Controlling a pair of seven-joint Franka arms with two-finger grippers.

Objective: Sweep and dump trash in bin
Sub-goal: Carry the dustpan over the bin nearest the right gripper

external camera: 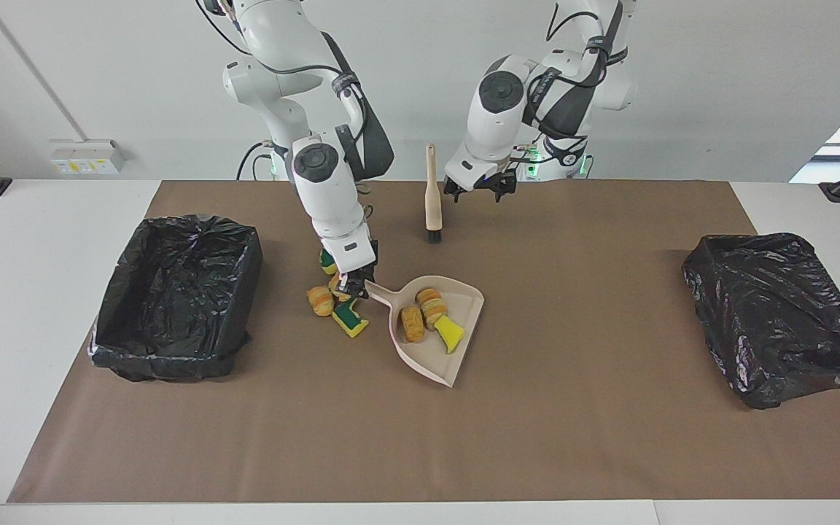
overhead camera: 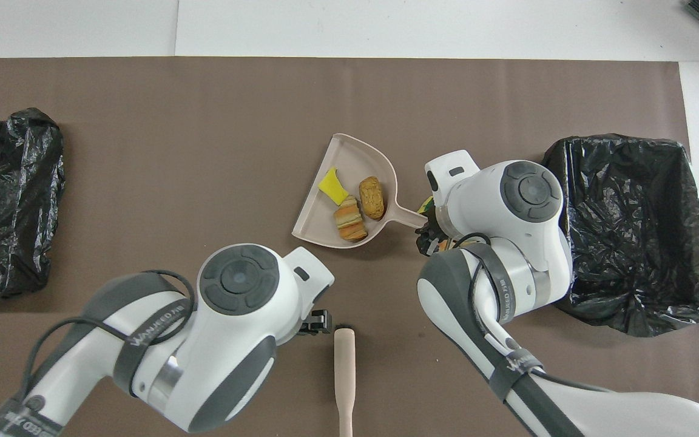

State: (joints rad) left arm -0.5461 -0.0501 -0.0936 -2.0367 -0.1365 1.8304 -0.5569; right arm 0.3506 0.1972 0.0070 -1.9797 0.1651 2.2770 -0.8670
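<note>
The right gripper (external camera: 356, 286) is down at the dustpan's handle (external camera: 378, 292), its fingertips pinched on the handle's end. The beige dustpan (external camera: 456, 364) lies mid-table on the brown mat (external camera: 537, 437), and three bits of trash rest in it: two bread-like lumps (external camera: 412, 324) side by side and a yellow sponge scrap (external camera: 450, 335) touching them. The other bits of trash (external camera: 321, 300) sit in a loose cluster on the mat just beside the handle, toward the right arm's end of the table, partly hidden under the gripper.

The left gripper (external camera: 480, 188) hangs in the air with its fingers spread, holding nothing, over the mat just beside the brush (external camera: 432, 197). The brush lies on the mat, nearer the robots than the dustpan, bristles pointing toward the dustpan.

A black-lined bin (external camera: 176, 295) stands at the right arm's end of the table, near the cluster. A second black-lined bin (external camera: 781, 317) stands at the left arm's end, well apart from everything.
</note>
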